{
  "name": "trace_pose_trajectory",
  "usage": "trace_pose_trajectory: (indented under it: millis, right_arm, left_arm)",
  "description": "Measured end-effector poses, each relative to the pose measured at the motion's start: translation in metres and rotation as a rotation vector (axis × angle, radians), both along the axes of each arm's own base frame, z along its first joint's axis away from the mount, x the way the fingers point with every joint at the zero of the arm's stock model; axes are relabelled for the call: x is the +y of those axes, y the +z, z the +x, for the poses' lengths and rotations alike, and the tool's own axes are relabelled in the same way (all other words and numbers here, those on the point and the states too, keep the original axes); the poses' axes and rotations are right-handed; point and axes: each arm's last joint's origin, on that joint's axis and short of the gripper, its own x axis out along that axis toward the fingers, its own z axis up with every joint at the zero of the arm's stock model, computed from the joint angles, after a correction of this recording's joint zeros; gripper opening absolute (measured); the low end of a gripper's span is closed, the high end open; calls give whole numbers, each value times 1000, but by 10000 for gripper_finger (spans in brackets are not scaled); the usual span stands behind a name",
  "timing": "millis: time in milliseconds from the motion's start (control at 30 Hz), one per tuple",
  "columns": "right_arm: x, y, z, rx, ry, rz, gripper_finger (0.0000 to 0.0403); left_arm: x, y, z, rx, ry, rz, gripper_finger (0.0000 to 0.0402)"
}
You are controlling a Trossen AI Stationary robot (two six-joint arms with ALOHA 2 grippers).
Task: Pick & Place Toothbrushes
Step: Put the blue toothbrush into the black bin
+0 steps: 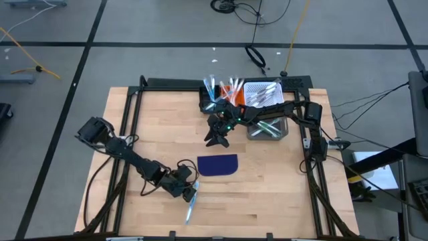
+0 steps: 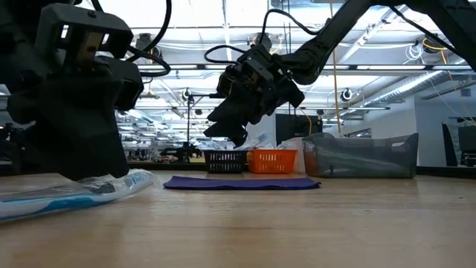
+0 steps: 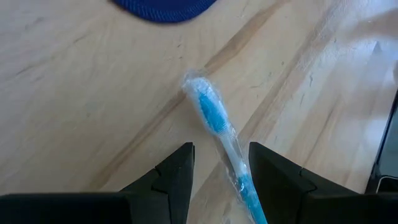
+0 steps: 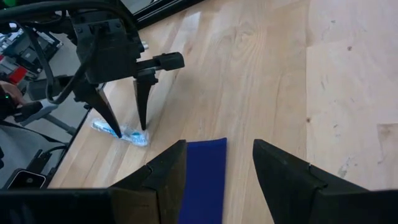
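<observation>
One pale wood table (image 1: 281, 194), dark blue mat (image 1: 218, 164) at centre, wrapped blue toothbrush (image 1: 190, 204) at 7 o'clock between spread left gripper (image 1: 192, 192) fingers, right gripper (image 1: 217, 139) parted above mat, more toothbrushes (image 1: 224, 88) at 12 o'clock edge, bare boards at 4 o'clock.

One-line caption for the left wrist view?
Left gripper, fingers open, straddles a plastic-wrapped light blue toothbrush lying on the wooden table.

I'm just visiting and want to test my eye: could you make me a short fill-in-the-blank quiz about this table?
1. The wrapped toothbrush between the left gripper fingers is light ____.
2. That toothbrush lies on the ____ table.
3. The flat mat is dark ____.
4. The right gripper hangs with nothing in it, its jaws ____.

Missing words: blue; wooden; blue; open
</observation>
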Motion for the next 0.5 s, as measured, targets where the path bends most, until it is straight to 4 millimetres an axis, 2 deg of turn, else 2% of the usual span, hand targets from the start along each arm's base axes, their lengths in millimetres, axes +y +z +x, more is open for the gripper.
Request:
trace_pose_trajectory:
  millis: [167,267,400,500]
  right_arm:
    - [0,0,0,1,2,-3,180]
    - [0,0,0,2,2,-4,180]
    - [0,-1,0,6,-14,-16,180]
    - [-1,-2,0,20,-39,-31,180]
  left_arm:
    - [0,-1,0,3,0,1,146]
    - [0,-1,1,-1,-10,8,108]
    - [2,-2,1,2,-19,11,28]
    - [4,-2,3,1,-11,12,9]
